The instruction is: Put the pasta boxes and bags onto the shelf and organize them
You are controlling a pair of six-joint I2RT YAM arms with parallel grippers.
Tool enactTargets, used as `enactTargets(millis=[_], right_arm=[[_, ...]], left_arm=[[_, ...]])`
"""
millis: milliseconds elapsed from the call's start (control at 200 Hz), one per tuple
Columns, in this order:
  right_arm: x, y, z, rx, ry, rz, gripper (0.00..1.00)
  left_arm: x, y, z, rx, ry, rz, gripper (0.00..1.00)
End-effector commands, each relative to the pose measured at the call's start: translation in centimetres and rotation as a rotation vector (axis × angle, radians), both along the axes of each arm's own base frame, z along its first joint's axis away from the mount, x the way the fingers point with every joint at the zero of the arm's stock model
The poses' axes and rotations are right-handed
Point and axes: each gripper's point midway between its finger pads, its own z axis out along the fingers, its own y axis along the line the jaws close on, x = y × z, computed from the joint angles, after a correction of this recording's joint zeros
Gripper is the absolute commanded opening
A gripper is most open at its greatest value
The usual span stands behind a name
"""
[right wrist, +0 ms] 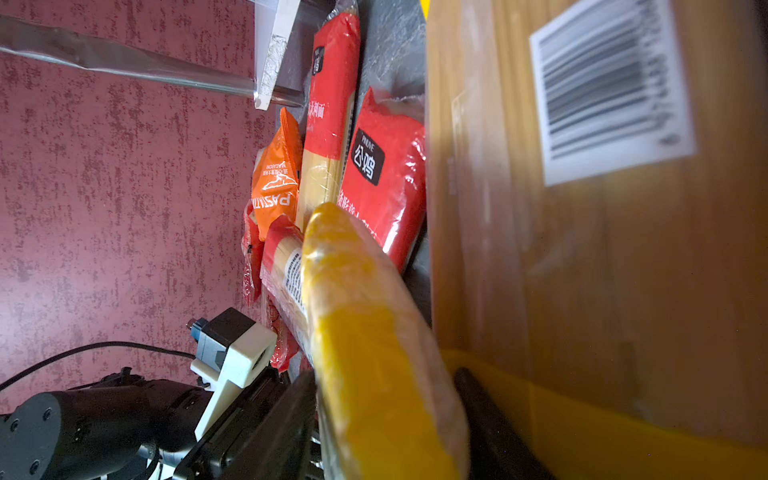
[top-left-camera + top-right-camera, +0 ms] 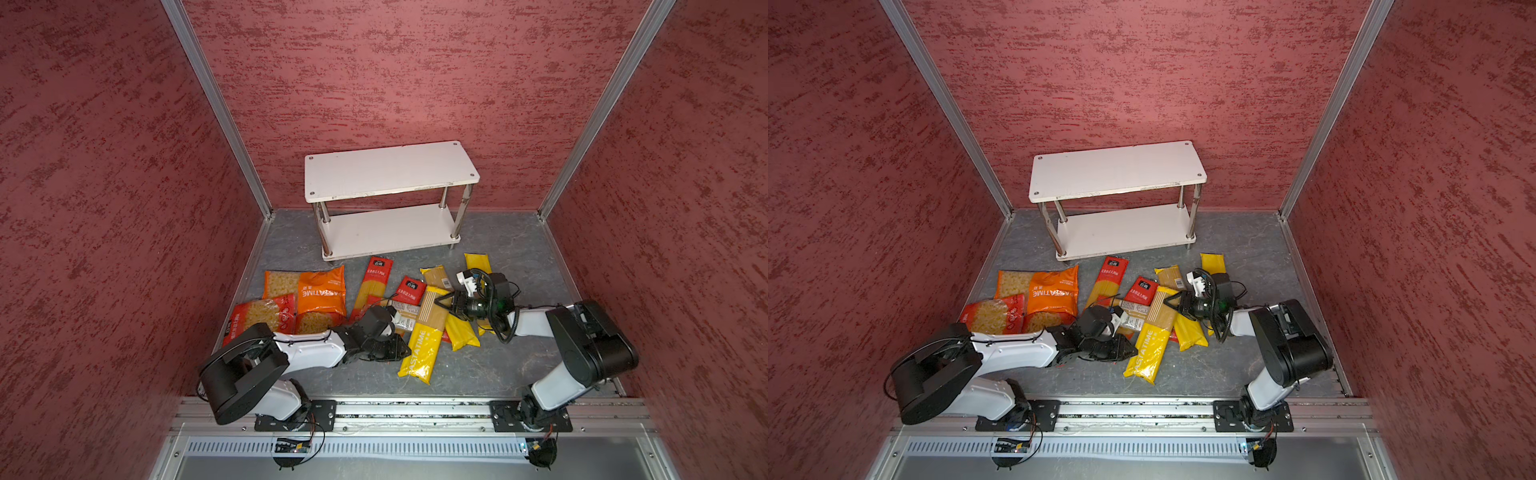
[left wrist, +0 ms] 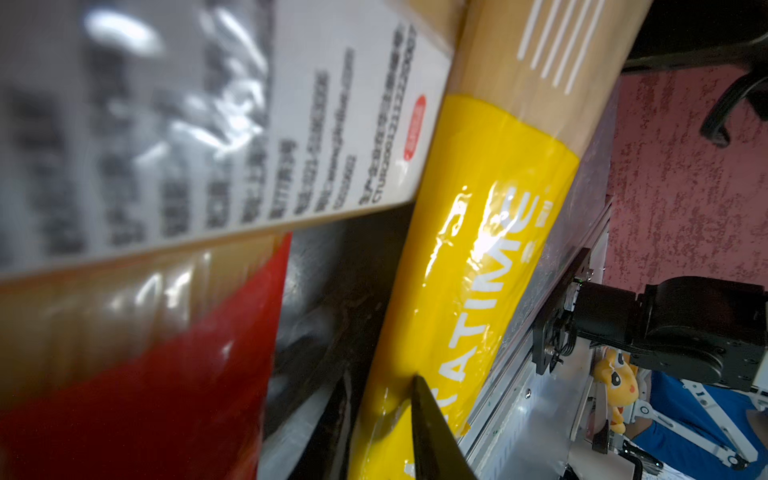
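Note:
The shelf (image 2: 390, 170) (image 2: 1117, 170) stands at the back with both white boards bare. The pasta packs lie scattered on the grey floor in front of it. A long yellow PASTATIME spaghetti pack (image 2: 422, 345) (image 2: 1148, 349) lies slanted in the middle. My left gripper (image 2: 404, 351) (image 2: 1131, 351) (image 3: 378, 424) is closing on its yellow lower part (image 3: 478, 249), one finger (image 3: 432, 436) denting the wrap. My right gripper (image 2: 441, 305) (image 2: 1173, 305) (image 1: 386, 424) is closing on the same pack's far end (image 1: 365, 311), a finger on each side.
Wide orange (image 2: 322, 295) and red (image 2: 257, 316) short-pasta bags lie at the left. Red spaghetti bags (image 2: 374, 282) (image 2: 411, 289) and further yellow packs (image 2: 478, 266) (image 2: 461, 336) crowd round the slanted pack. Red walls enclose three sides. A metal rail (image 2: 415, 409) runs along the front.

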Motion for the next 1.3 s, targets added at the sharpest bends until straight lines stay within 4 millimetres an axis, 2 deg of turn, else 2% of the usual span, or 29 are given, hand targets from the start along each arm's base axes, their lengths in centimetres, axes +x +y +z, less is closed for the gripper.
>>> enactTargets(millis=[0,125,215,371,461,481,581,792,972,1057,1152,1222,1298], right_arm=[[-2.3,0.8,-1.5,0.036,0.081,0.048,0.42],[-2.0,0.7,-0.4,0.065,0.064,0.018,0.26],[-1.6,0.6,1.2,0.104,0.06,-0.023,0.19],[-0.1,0.5,5.7,0.199,0.023,-0.113,0.12],[0.9,0.5,7.8,0.241,0.007,-0.148,0.1],[1.0,0.4,9.1,0.258,-0.02,-0.151,0.1],[2.0,0.0,11.9,0.304,-0.068,-0.205,0.09],[4.6,-2.6,18.1,0.497,-0.191,-0.432,0.04],[5.9,-3.9,21.4,0.578,-0.3,-0.661,0.0],[5.8,-3.8,22.9,0.632,-0.344,-0.751,0.0],[5.8,-3.8,24.0,0.693,-0.366,-0.846,0.0],[5.5,-3.7,24.8,0.717,-0.389,-0.9,0.0],[5.1,-3.3,25.5,0.726,-0.411,-0.949,0.0]], left_arm=[[1.3,-0.7,0.9,-0.018,-0.045,-0.002,0.26],[1.4,-1.0,2.2,-0.035,-0.058,-0.014,0.26],[1.7,-0.8,3.9,-0.055,-0.076,-0.006,0.29],[3.1,0.4,7.8,-0.101,-0.145,0.044,0.32],[4.7,1.5,10.0,-0.124,-0.186,0.09,0.32],[5.0,1.8,10.5,-0.13,-0.196,0.101,0.32],[6.5,3.1,12.8,-0.164,-0.238,0.168,0.34],[9.2,6.4,16.6,-0.221,-0.324,0.387,0.57],[9.6,6.8,20.6,-0.348,-0.429,0.53,0.73],[9.3,6.7,21.1,-0.379,-0.465,0.604,0.79],[8.8,6.2,20.3,-0.424,-0.461,0.683,0.87],[8.8,5.5,20.0,-0.449,-0.45,0.705,0.89],[8.9,4.7,20.6,-0.484,-0.462,0.703,0.91]])
